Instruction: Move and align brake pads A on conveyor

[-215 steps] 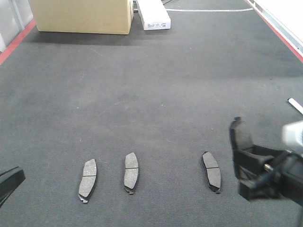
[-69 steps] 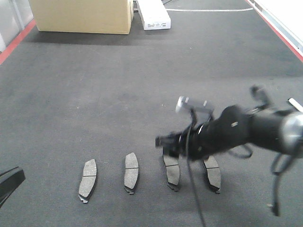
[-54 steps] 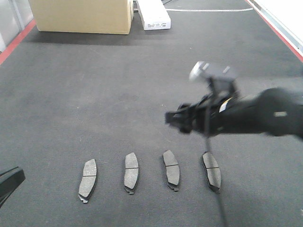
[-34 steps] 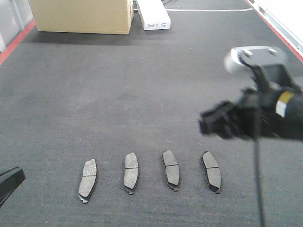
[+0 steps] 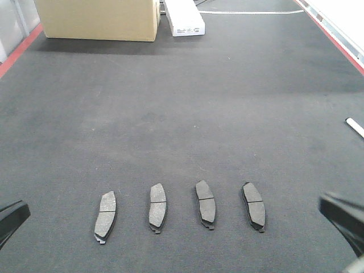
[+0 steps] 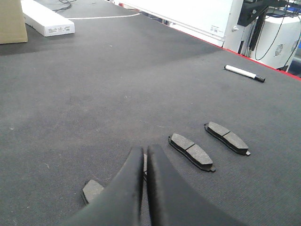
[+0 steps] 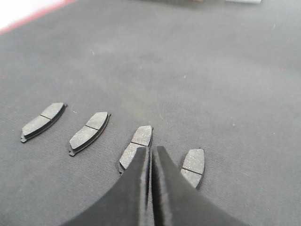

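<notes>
Whereas earlier the right arm hung blurred above the row, the right gripper now sits low at the frame's lower right, fingers pressed together and empty. The left gripper is likewise closed on nothing at lower left. Four brake pads A lie side by side in an evenly spaced row on the conveyor. Beyond stand a cardboard box and a white box; a marker lies at the right.

Four brake pads A lie side by side in a row across the lower middle of the frame on the conveyor. A cardboard box sits upper left, a flat box just right of it, a marker at the right edge.
</notes>
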